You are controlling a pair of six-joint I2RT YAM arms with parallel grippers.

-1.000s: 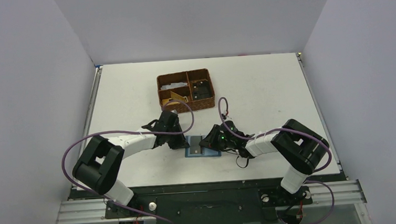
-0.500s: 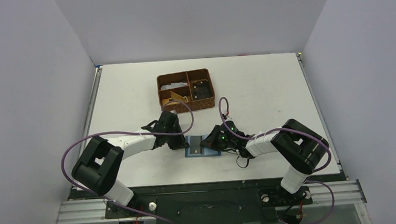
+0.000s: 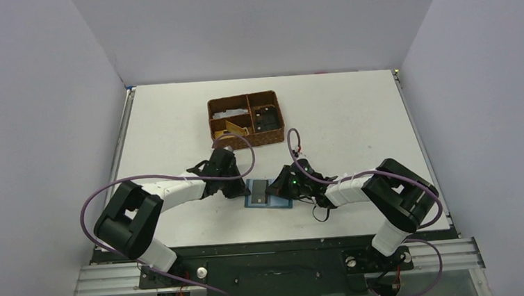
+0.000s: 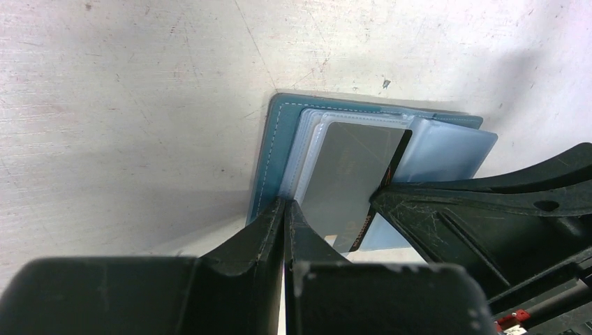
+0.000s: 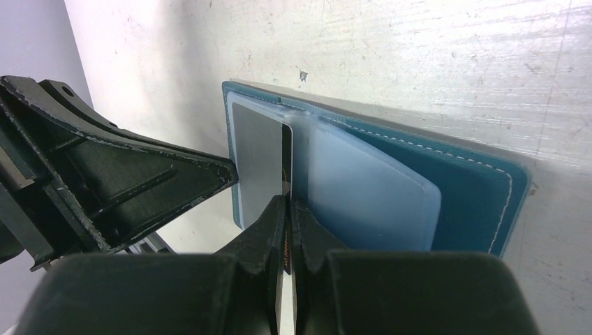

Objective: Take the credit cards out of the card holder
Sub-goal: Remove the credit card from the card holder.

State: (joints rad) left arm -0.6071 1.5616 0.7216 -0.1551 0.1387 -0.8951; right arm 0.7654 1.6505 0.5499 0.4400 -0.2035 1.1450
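Now right hand [image 5: 287,202] pinches credit card [image 5: 255,153]; left hand [image 4: 285,207] closed, pinning card holder [image 4: 269,160] edge; risk: pin slips, holder drags along.

Toward twelve o'clock on the white table [image 3: 355,120] sits a brown woven basket [image 3: 269,138] split into compartments, something pale in its ten o'clock one, a tan piece at seven o'clock, a dark item at three o'clock, plain grey walls [image 3: 250,23] around.
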